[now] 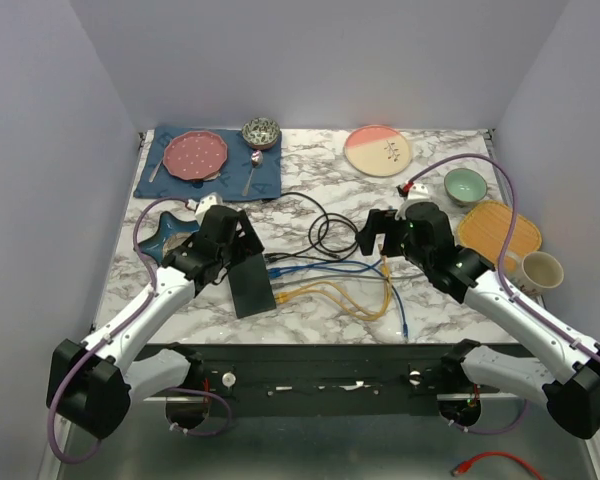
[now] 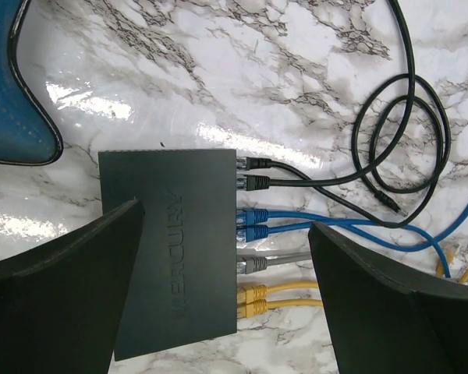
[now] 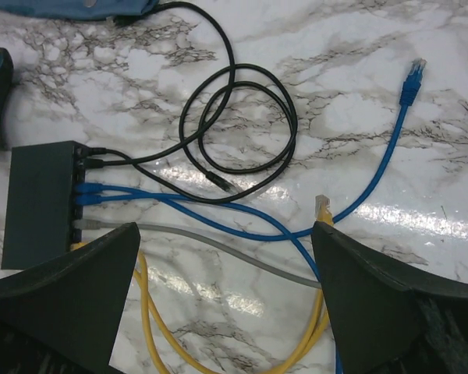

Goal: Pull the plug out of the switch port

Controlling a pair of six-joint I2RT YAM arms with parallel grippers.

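My left arm and right arm wear smooth white shells with black joints. A purple cable trails back from behind each hand to a blocky black shoulder. My fingers are broad, matte-black wedges.

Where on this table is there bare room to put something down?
Bare marble tabletop lies between the dark blue cloth placemat and the round cream-and-pink plate. It is crowded beside the flat black switch, where black, blue, grey and yellow cables sprawl.
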